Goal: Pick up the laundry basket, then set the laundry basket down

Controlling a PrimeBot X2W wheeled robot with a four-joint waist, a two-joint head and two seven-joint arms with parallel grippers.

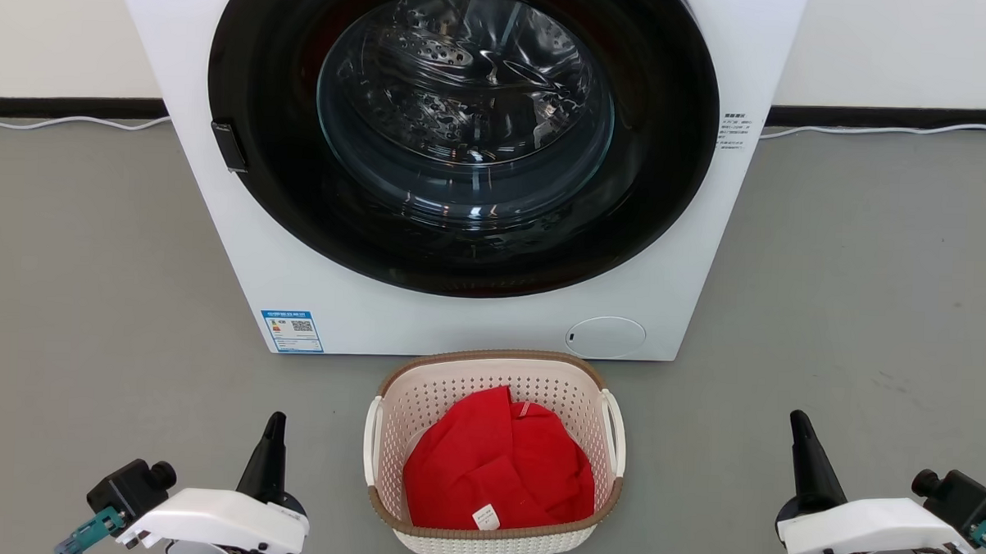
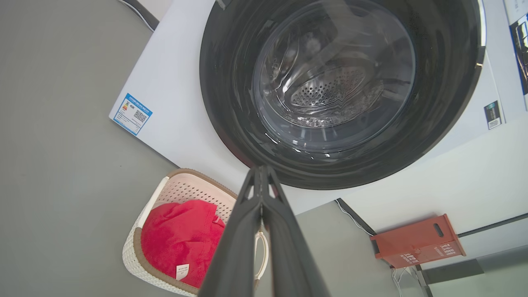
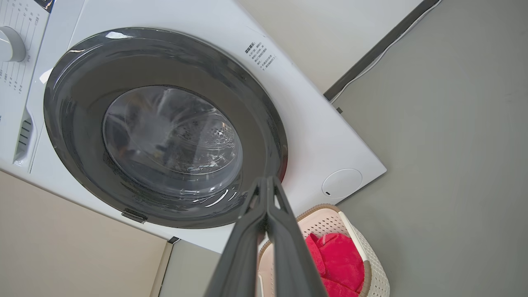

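Two hands, both closed and empty. Your left hand [image 1: 275, 423] sits low on the left of the head view and your right hand [image 1: 799, 423] low on the right. Each has its dark fingers pressed together and pointing up.

Item one: the laundry basket [image 1: 473, 387], cream perforated plastic with a brown woven-look rim and white loop handles. It stands upright on the grey floor [image 1: 90, 296] between your hands, apart from both, just in front of the washing machine [image 1: 377, 306]. Contents: a crumpled red cloth [image 1: 503, 466] with a small white tag [image 1: 485, 516] at the side nearest you.

Item two: the washing machine, white and front-loading, with a dark round door [image 1: 461, 259] and a steel drum seen through its glass. A blue label [image 1: 292, 331] is at its lower left and a round white cover [image 1: 605, 337] at its lower right.

Item three: an orange-red box [image 2: 416, 241], seen from your left wrist, against the wall beyond the machine.
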